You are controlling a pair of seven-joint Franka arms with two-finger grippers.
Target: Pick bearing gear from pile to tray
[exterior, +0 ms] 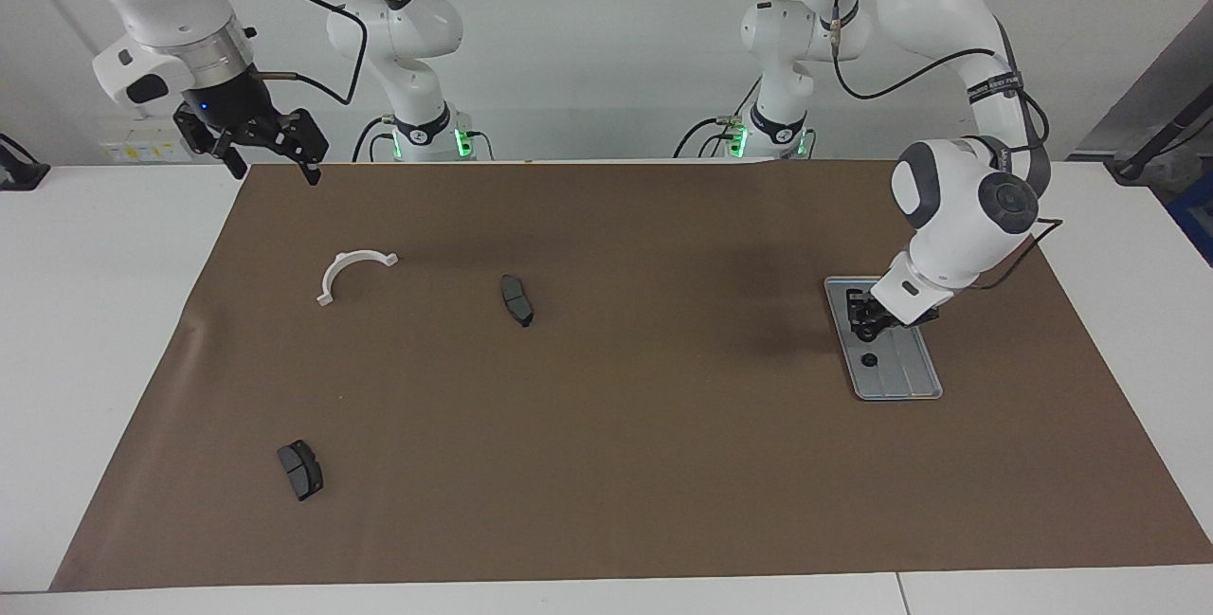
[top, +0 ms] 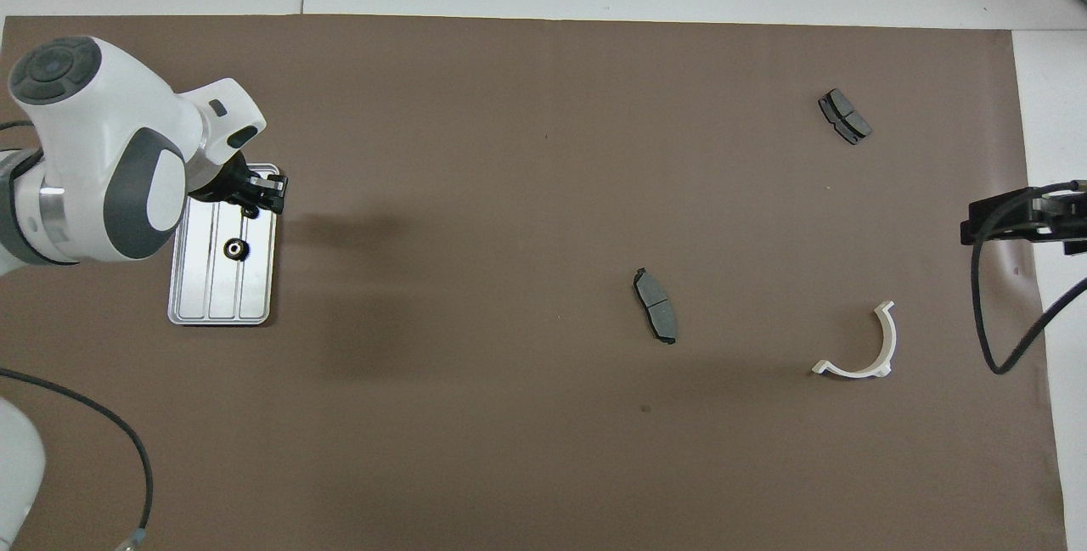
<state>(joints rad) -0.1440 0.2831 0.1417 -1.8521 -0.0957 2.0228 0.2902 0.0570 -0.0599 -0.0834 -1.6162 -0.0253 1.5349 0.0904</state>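
Left gripper (exterior: 867,312) over the tray (exterior: 914,386), clamped on a small black gear; right gripper (exterior: 256,146) waits, jaws wide | overhead: two gears lie in tray | gear looks light, rigid; pinch its rim.

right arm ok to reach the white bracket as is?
Probably yes: the right claw hangs open above the mat's edge at its own end, and the white bracket lies close by with nothing between them.
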